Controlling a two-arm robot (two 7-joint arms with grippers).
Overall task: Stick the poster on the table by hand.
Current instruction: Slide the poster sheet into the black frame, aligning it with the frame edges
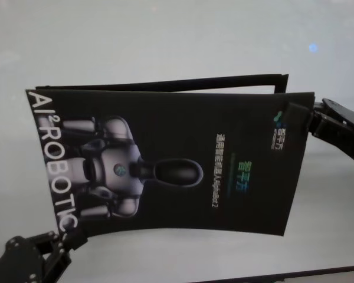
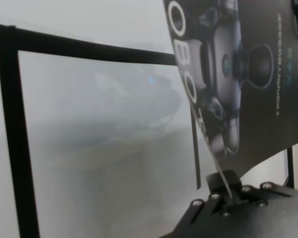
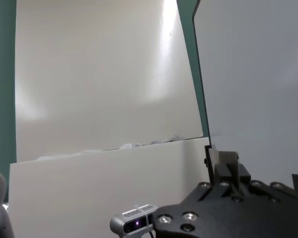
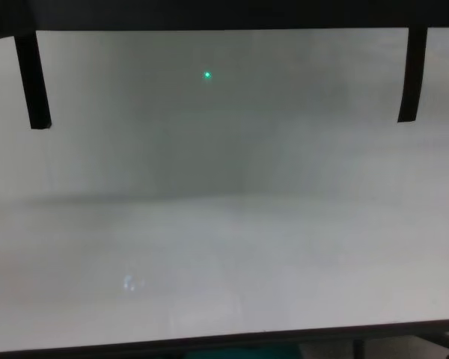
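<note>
The poster, a black glossy sheet with a grey-white robot and white "AI² ROBOTIC" lettering, hangs in the air above the table, slightly bowed. My left gripper is shut on its near left corner, below the lettering. My right gripper is shut on its far right corner. In the left wrist view the poster rises from my pinching fingers. In the right wrist view my fingers clamp a thin dark sheet edge.
Narrow black tape strips lie on the table behind the poster and form a frame outline. Two strips show in the chest view. The table's front edge is near me.
</note>
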